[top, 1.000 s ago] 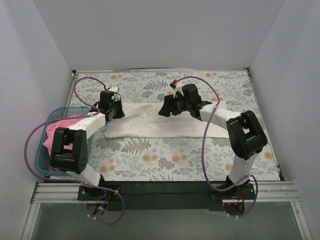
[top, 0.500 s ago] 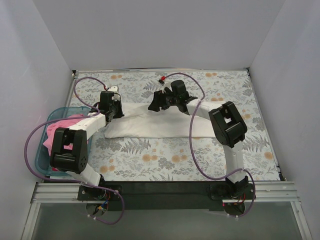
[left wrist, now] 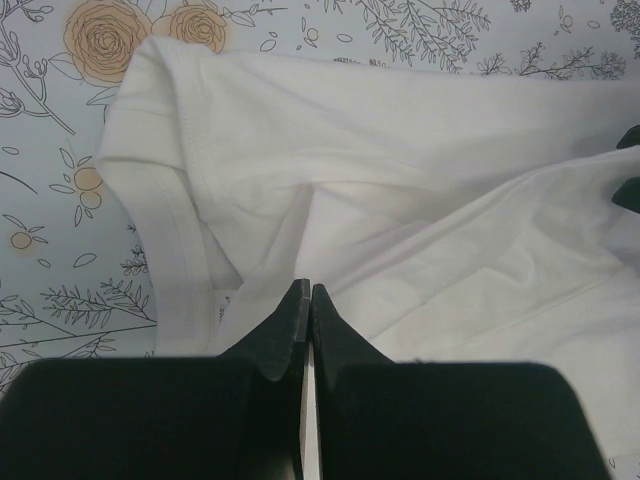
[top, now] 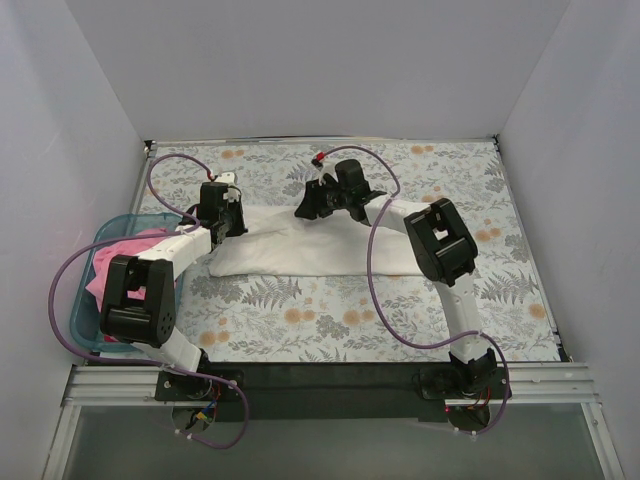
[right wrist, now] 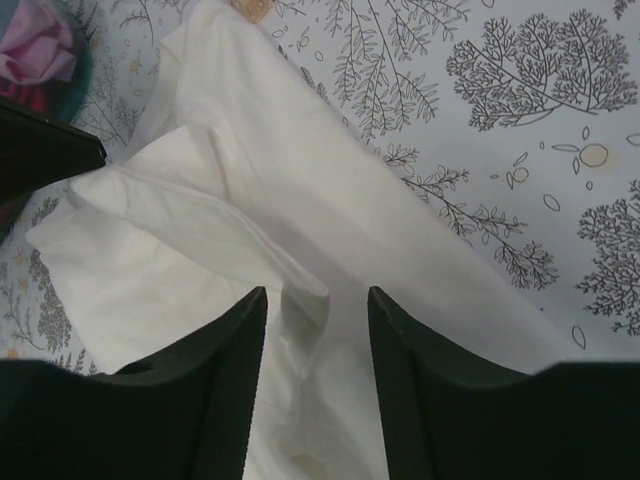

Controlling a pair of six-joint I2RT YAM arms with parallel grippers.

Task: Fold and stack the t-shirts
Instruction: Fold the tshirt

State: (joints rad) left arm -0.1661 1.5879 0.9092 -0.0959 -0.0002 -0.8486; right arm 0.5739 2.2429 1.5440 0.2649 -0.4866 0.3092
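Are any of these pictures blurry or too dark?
Left wrist view: the left claw is just a black shape with no detail, and the shirt looks greyish. Right wrist view: the right claw is dark too, but the folds look sharp, with soft shadows. Top view: evenly lit, clear, no glare.

Bright, even light pouring in from overhead, with soft, faint shadows. The white t-shirt (left wrist: 420, 200) runs close to washed out, creases barely showing. Up close the left gripper (left wrist: 305, 295) reads pitch black, its edges slightly soft. The top view is sharp.
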